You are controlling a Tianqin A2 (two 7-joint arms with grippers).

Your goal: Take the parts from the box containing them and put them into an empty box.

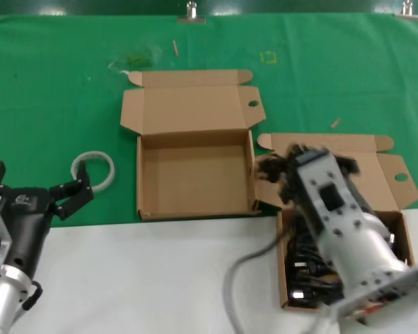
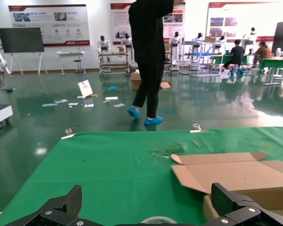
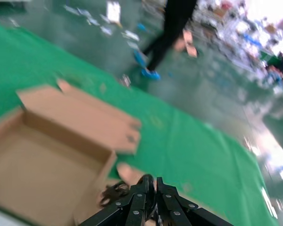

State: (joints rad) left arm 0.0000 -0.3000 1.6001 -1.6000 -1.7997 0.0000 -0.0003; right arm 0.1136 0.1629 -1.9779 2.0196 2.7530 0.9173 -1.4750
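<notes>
The empty box (image 1: 192, 179) lies open mid-table, its lid folded back; it also shows in the right wrist view (image 3: 42, 162). The box containing the parts (image 1: 282, 259) sits to its right with several black cords (image 1: 303, 270) inside. My right gripper (image 1: 298, 157) is shut on one black cord bundle (image 1: 270, 169) and holds it above that box's lid, near the empty box's right wall. In the right wrist view the jaws (image 3: 154, 182) pinch the cord (image 3: 114, 192). My left gripper (image 1: 64, 197) is open and empty at the left.
A white ring (image 1: 94, 169) lies on the green cloth (image 1: 56, 97) just beyond my left gripper and shows in the left wrist view (image 2: 158, 220). A white surface (image 1: 139, 278) covers the table's near part. A person (image 2: 148, 56) walks beyond the far edge.
</notes>
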